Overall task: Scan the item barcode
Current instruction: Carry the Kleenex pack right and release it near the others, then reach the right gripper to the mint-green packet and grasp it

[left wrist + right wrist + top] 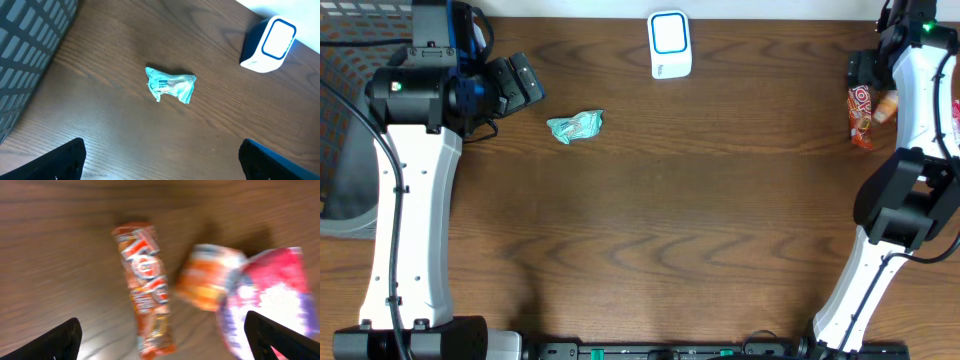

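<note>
The left end effector (160, 165) is hovering open by the teal packet (170, 85) lying on the desk (700, 220) left of the scanner (669, 45); light, crinkly, likely best pinched mid-body. The right end effector (162, 345) is gaping empty over the orange bar (146, 290).

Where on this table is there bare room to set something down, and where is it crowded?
Bare wood fills the middle of the table, on the robot's side of the teal wrapper and white scanner. Crowded: the far right edge, where the orange bar lies beside other packets.
</note>
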Tool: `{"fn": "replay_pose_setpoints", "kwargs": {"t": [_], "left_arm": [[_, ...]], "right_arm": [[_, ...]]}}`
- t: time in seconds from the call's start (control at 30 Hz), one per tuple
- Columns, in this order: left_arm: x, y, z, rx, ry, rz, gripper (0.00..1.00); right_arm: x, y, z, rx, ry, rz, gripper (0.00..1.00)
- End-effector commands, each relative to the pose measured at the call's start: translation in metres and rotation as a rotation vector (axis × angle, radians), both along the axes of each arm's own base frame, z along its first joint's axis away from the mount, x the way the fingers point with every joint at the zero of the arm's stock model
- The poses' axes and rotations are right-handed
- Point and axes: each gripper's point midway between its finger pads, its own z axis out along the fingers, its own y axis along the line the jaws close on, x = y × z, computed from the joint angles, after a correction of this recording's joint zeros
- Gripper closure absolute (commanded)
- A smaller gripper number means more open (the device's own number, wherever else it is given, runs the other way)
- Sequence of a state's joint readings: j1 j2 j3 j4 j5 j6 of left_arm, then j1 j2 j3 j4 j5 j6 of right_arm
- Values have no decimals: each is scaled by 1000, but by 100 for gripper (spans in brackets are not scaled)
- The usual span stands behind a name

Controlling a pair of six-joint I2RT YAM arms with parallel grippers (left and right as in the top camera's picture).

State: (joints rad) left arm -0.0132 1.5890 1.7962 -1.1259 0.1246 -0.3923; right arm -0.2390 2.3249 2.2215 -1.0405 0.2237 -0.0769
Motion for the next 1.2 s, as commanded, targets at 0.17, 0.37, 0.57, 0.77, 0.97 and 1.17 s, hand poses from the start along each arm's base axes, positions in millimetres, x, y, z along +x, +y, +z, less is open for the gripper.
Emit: {"fn": "replay_pose_setpoints", "kwargs": {"t": [0.17, 0.37, 0.57, 0.77, 0.97, 1.17], "left_arm": [[0, 3, -2, 8, 8, 3, 2], [0, 3, -2, 9, 8, 3, 2], [0, 3, -2, 8, 8, 3, 2], [0, 3, -2, 8, 8, 3, 2], [0, 3, -2, 8, 8, 3, 2], [0, 3, -2, 8, 8, 3, 2]], "right_arm": [[17, 188, 33, 742, -124, 326, 7], [12, 306, 60, 969, -122, 499, 14], [8, 395, 42, 878, -84, 384, 5], [-6, 494, 27, 942, -87, 269, 4], [-29, 535, -2, 940, -54, -35, 2], [-42, 568, -27, 990, -16, -153, 8]]}}
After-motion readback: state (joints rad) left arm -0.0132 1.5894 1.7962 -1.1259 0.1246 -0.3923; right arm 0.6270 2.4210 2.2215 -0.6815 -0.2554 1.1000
